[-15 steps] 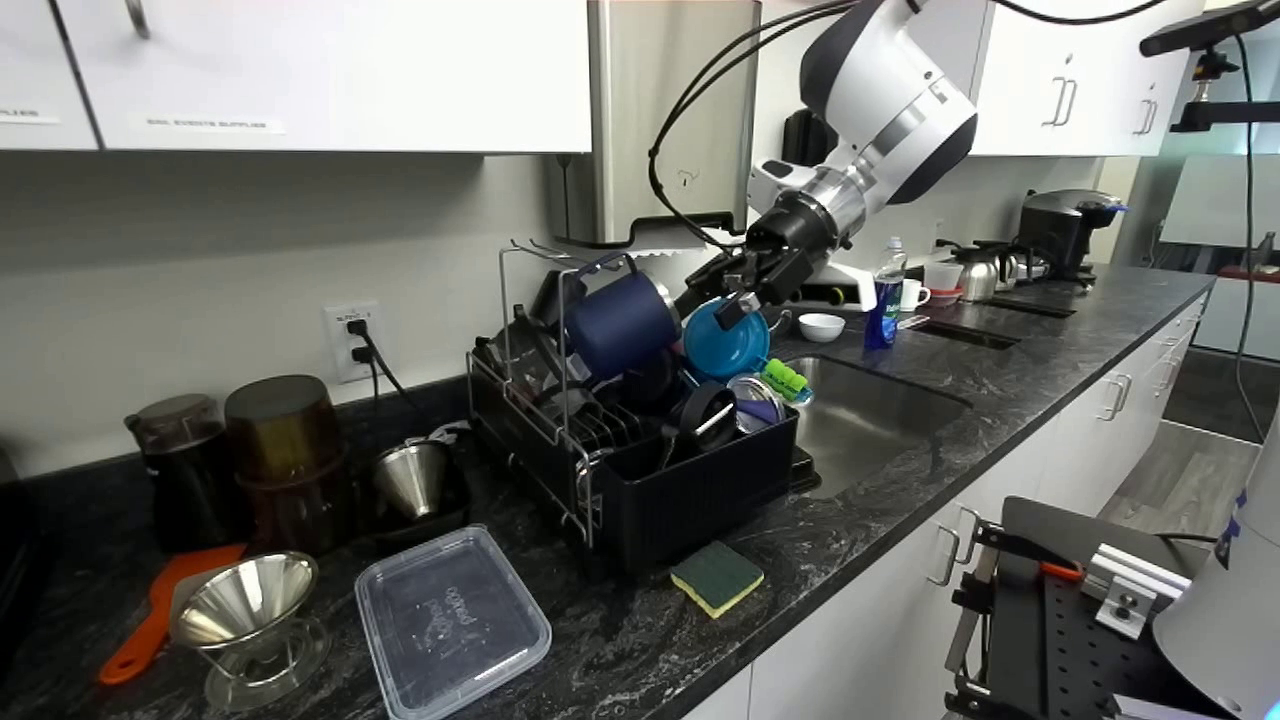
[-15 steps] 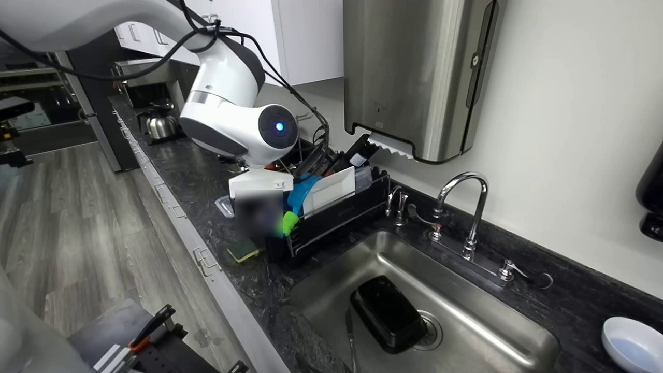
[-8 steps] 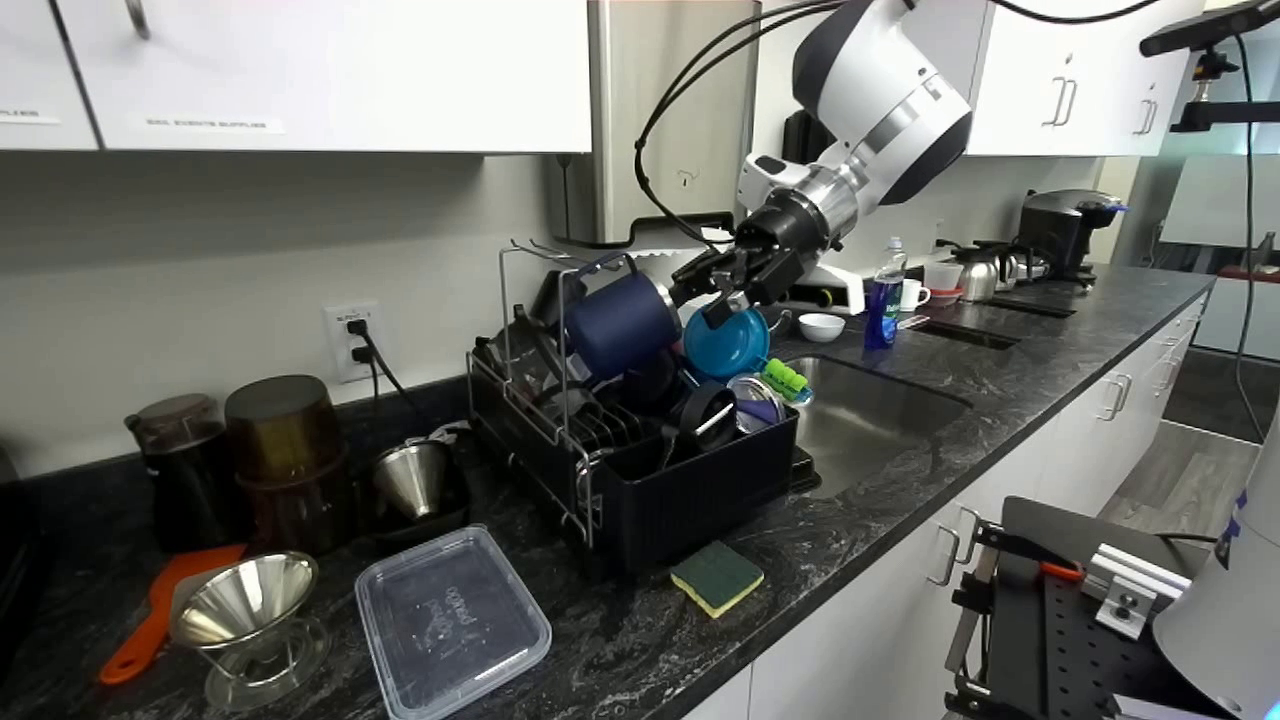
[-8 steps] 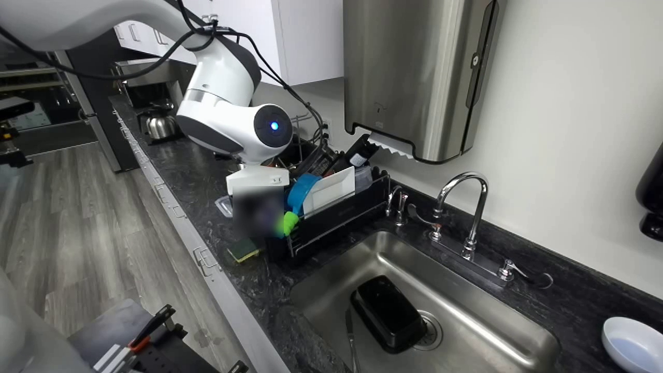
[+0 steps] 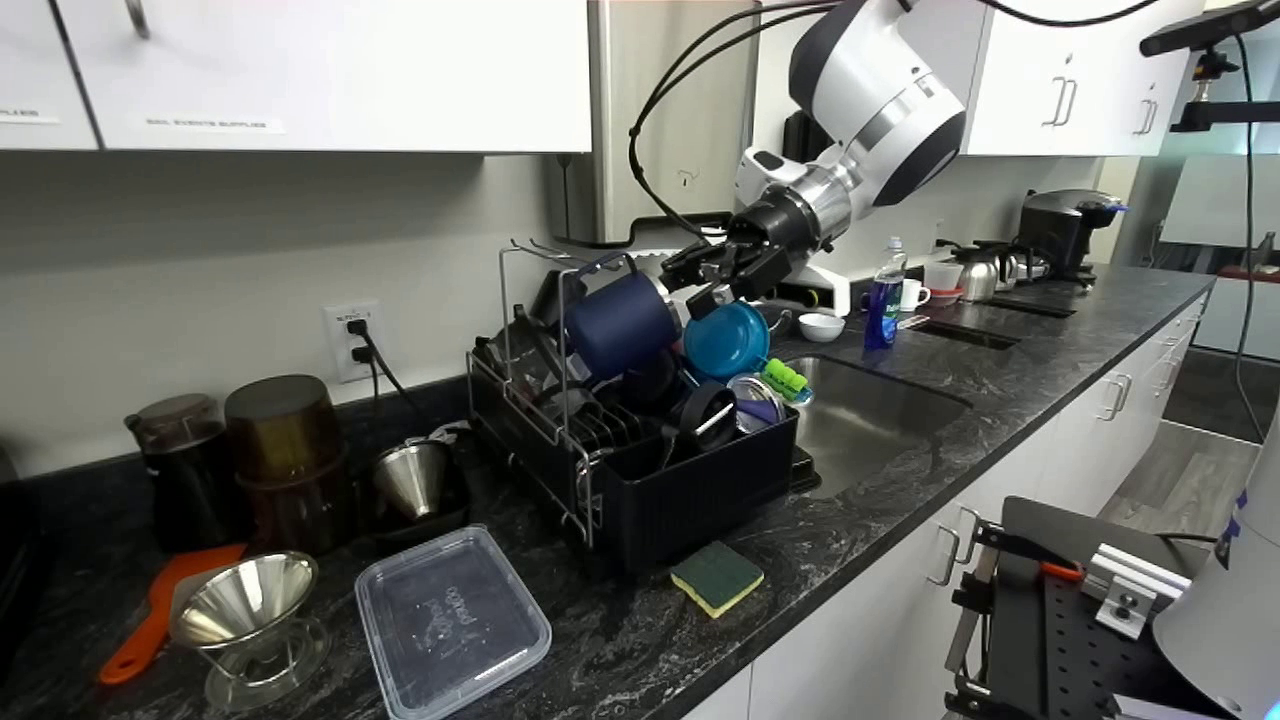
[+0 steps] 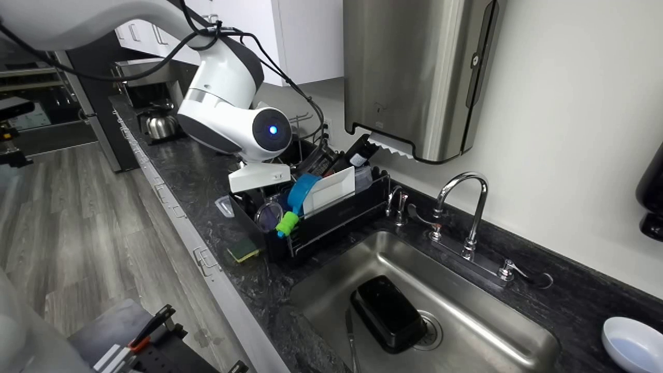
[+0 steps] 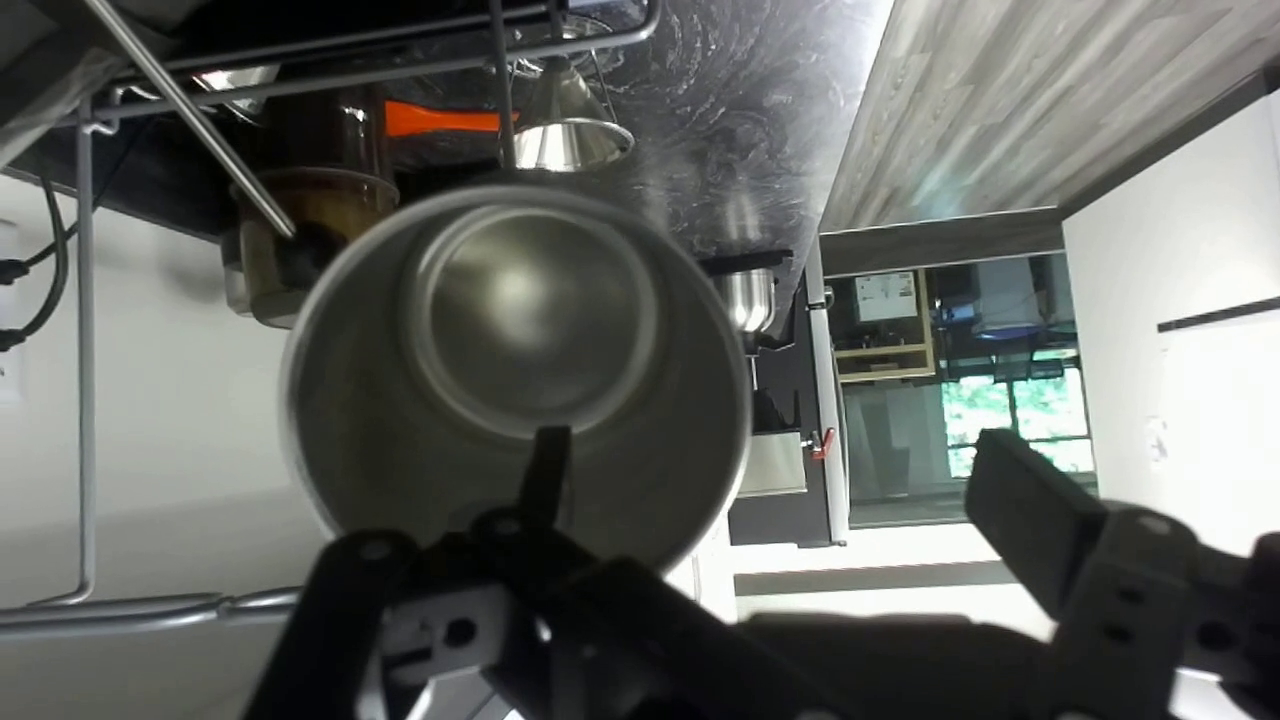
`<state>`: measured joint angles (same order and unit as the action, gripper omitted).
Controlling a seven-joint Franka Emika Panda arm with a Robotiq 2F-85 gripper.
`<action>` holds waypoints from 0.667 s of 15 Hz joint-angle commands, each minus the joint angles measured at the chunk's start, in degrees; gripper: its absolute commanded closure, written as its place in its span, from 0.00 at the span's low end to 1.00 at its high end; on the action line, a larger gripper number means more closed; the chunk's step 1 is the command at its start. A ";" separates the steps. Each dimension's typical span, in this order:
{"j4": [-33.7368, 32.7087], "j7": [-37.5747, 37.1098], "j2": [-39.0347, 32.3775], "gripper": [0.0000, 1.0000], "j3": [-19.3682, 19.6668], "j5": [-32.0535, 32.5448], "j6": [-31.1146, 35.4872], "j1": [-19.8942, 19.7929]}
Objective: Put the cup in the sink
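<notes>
The cup is a dark blue mug (image 5: 622,325) lying tilted on top of the dish rack, its mouth toward my gripper. In the wrist view I look into its bare metal inside (image 7: 530,310). My gripper (image 5: 685,288) is open and empty at the mug's rim. In the wrist view (image 7: 780,480) one finger overlaps the mug's mouth and the other is well to the right, outside it. I cannot tell whether the first finger is inside the mug. The steel sink (image 6: 487,331) lies beside the rack. The mug and fingers are hidden behind the arm in that exterior view.
The black dish rack (image 5: 700,500) is crowded, with a blue pan (image 5: 727,340) below the gripper and wire rails (image 7: 85,400) near the mug. A black container (image 6: 388,313) and a knife (image 6: 351,336) lie in the sink. A faucet (image 6: 469,228) and paper towel dispenser (image 6: 414,77) stand nearby.
My gripper has moved left and slightly up to the mug's rim in an exterior view. It stays open. The mug has not moved.
</notes>
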<state>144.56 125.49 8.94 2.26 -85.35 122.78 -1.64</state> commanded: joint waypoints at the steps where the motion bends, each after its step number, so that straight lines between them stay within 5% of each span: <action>1: -1.02 3.16 -1.87 0.00 -0.54 -2.23 0.73 -0.19; 10: -1.79 3.80 -3.25 0.00 -0.53 -2.74 0.64 -0.14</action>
<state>143.66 126.95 6.93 2.24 -86.44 122.78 -1.64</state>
